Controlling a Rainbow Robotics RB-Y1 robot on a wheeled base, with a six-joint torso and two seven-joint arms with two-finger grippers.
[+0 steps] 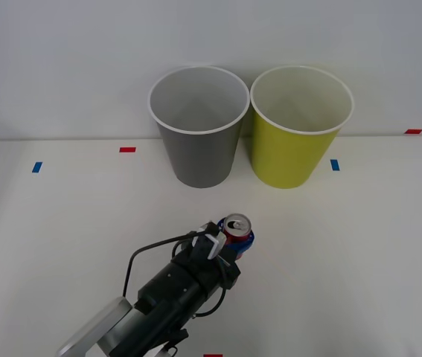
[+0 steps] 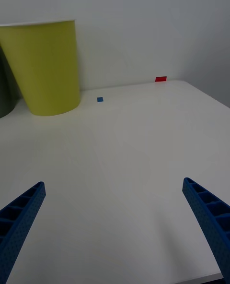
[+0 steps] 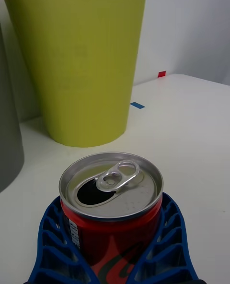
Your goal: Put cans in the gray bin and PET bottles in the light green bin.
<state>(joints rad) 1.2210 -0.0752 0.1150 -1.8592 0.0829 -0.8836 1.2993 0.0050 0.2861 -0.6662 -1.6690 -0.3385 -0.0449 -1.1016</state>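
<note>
Left gripper (image 1: 229,242) clamped around upright red can (image 1: 236,230); right gripper (image 2: 115,226) spread wide, holding nothing.

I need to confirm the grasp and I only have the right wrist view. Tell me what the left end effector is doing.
Observer: The left end effector has its blue fingers wrapped around the red can.
Operator: Give me the can's condition.
Observer: Upright, and its tab opening is already open.
Operator: Say where the gray bin sits.
Observer: The gray bin stands beyond the can, immediately to the robot's left of the light green bin.
</note>
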